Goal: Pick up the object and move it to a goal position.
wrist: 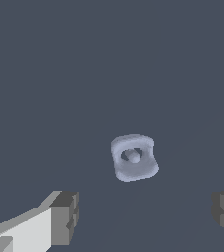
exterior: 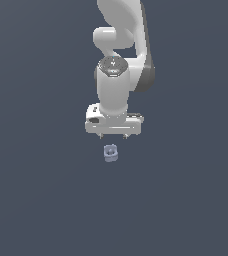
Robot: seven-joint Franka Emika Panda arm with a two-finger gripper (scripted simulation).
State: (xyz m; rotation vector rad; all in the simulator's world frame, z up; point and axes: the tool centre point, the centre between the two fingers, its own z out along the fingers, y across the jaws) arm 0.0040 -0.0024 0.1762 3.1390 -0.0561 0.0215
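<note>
The object [exterior: 110,153] is a tiny pale blue-grey stubby cup-like piece with a hollow top, sitting on the dark grey floor just below the white gripper in the exterior view. It also shows in the wrist view [wrist: 133,157], seen from above with its hollow facing the camera. My gripper [exterior: 113,135] hangs above the object, apart from it, with its two short dark fingertips spread wide. In the wrist view the gripper [wrist: 146,219] is open and empty, and its fingers [wrist: 65,216] stand wide on either side, short of the object.
The plain dark grey floor [exterior: 41,200] fills the scene. The white arm [exterior: 118,60] rises behind the gripper toward the top of the exterior view.
</note>
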